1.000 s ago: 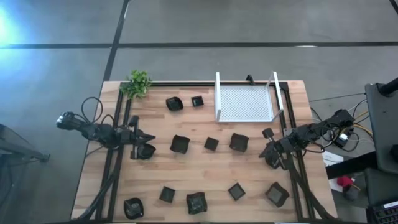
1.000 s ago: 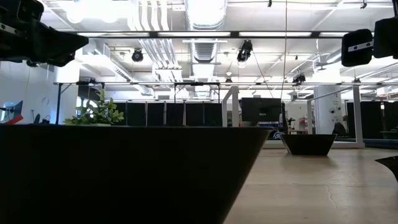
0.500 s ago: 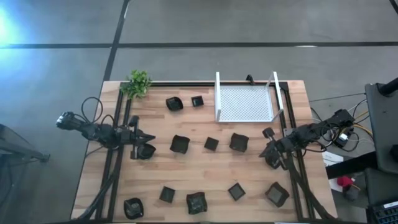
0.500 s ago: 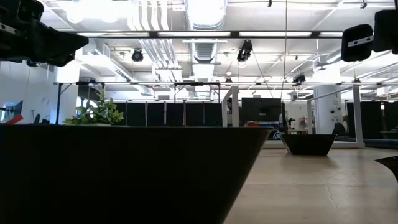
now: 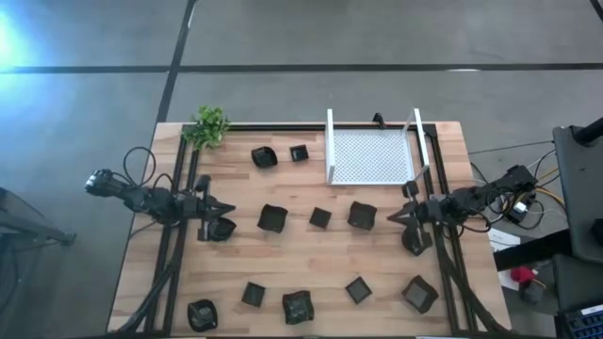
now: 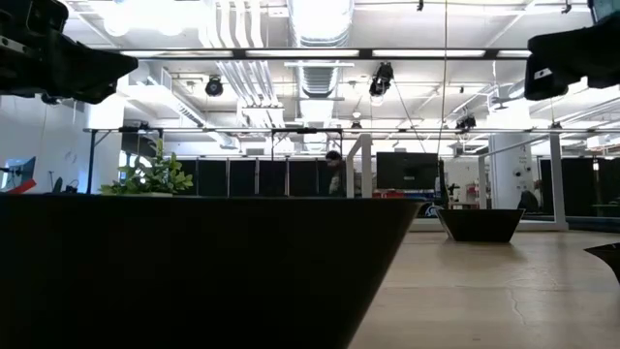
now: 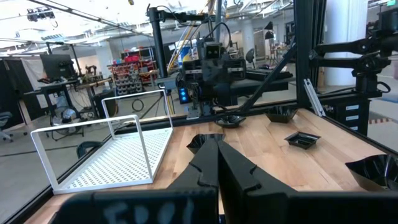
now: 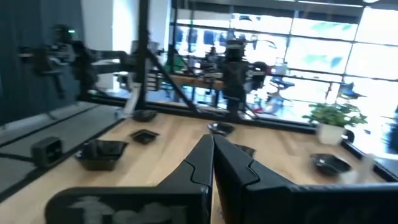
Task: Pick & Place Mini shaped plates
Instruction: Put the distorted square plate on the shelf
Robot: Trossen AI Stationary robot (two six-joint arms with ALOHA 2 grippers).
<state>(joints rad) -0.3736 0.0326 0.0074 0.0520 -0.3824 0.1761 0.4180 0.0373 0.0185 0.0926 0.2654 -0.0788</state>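
About a dozen small glossy black plates lie flat and scattered on the wooden table, among them a plate (image 5: 272, 217), a plate (image 5: 320, 217) and a plate (image 5: 362, 215) in the middle row. My left gripper (image 5: 231, 207) is shut and empty at the table's left, just above a plate (image 5: 221, 229); its closed fingers (image 7: 210, 163) show in the left wrist view. My right gripper (image 5: 394, 217) is shut and empty at the table's right, pointing left, beside a plate (image 5: 415, 243); its closed fingers (image 8: 204, 163) show in the right wrist view.
A white mesh tray (image 5: 370, 155) with upright side walls stands at the far edge, right of centre. A small green plant (image 5: 209, 125) stands at the far left corner. In the low view, one black plate (image 6: 194, 271) fills the foreground. Black rails run along both table sides.
My right gripper has swung a little toward the table's far edge and left, and turned to point more squarely at the table's left. A plate by the right rail that it stood over now shows more fully. The plates have kept still.
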